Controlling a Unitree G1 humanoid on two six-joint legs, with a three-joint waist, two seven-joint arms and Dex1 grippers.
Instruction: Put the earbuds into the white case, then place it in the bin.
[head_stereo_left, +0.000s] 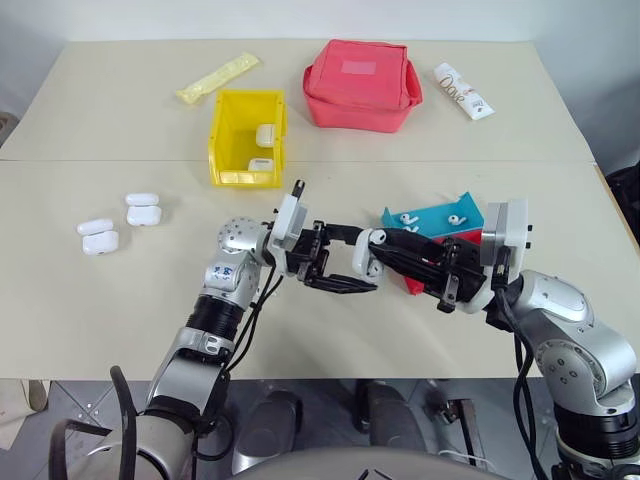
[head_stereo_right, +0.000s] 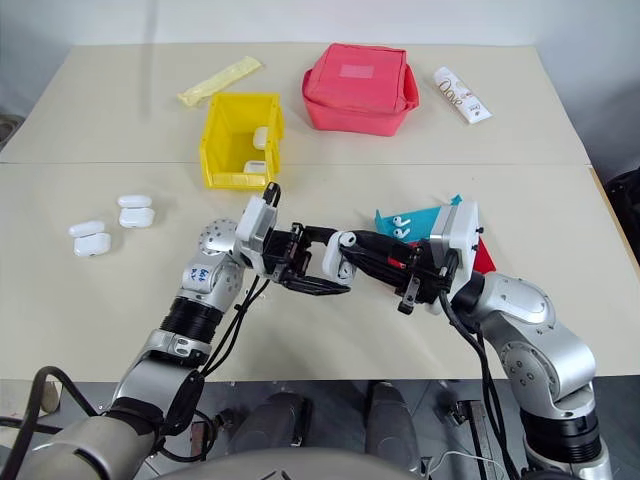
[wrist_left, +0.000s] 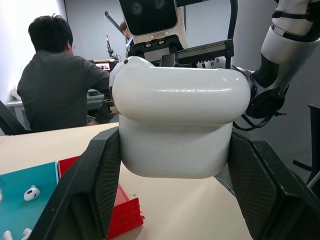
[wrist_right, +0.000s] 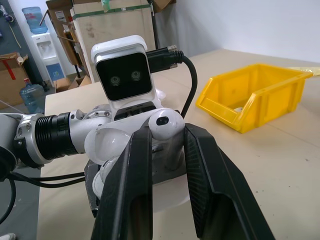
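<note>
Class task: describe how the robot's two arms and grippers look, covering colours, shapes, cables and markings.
Both arms are silver-grey metal with black ribbed joints and loose black cables. The left gripper and right gripper each have two black fingers and a white boxy wrist camera. The left arm carries a small blue-printed label.

Hiding the lower half of the white case (wrist_left: 177, 125) between the left gripper's black fingers (wrist_left: 90, 195). Covering the stem of an earbud (wrist_right: 165, 122) behind the right gripper's fingers (wrist_right: 131, 190). Blocking part of the red tray (head_stereo_left: 418, 282) under the right arm.
</note>
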